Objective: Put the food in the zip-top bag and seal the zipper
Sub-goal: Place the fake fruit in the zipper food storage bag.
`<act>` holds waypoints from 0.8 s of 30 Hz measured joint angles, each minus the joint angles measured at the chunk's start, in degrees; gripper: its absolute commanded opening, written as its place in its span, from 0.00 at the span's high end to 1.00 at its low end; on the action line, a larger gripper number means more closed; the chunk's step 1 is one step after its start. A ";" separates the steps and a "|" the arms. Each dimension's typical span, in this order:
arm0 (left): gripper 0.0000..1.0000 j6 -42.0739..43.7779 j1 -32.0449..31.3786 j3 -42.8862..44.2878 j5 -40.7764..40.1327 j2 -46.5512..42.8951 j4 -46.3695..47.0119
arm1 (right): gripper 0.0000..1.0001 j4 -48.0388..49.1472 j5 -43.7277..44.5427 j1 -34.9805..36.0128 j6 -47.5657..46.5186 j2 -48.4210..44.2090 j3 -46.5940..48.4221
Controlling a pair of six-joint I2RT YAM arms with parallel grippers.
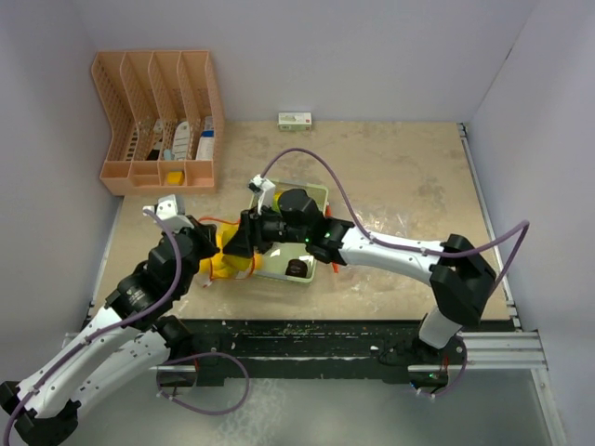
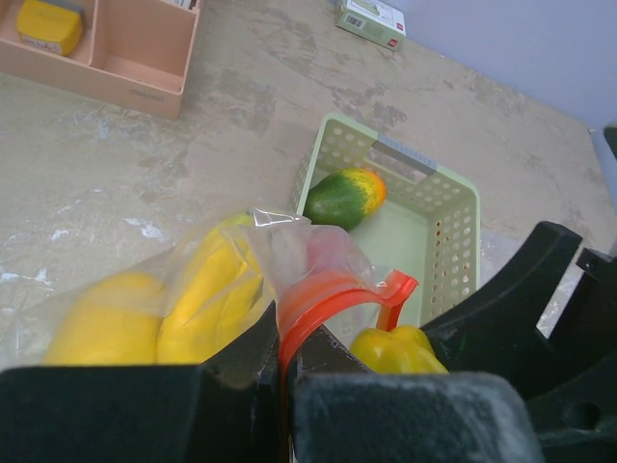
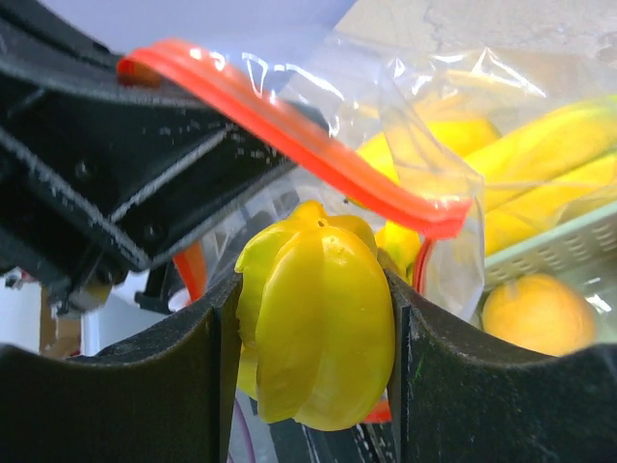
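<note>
Right jaws clamp starfruit (image 3: 318, 328); left jaws pinch zipper (image 2: 337, 289).

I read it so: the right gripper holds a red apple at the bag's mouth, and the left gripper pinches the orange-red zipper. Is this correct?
Not quite. The right gripper holds the yellow-green starfruit, not a red apple; the right wrist view shows this clearly. The rest stands: the left gripper does pinch the zipper.

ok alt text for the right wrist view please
The right gripper holds a yellow starfruit at the mouth of a clear zip-top bag, just under its orange-red zipper. Yellow bananas show through the bag behind.
</note>
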 measured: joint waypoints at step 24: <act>1.00 -1.53 0.22 -0.13 -0.52 -1.20 0.39 | 0.02 -12.20 20.46 4.94 1.57 -2.25 6.64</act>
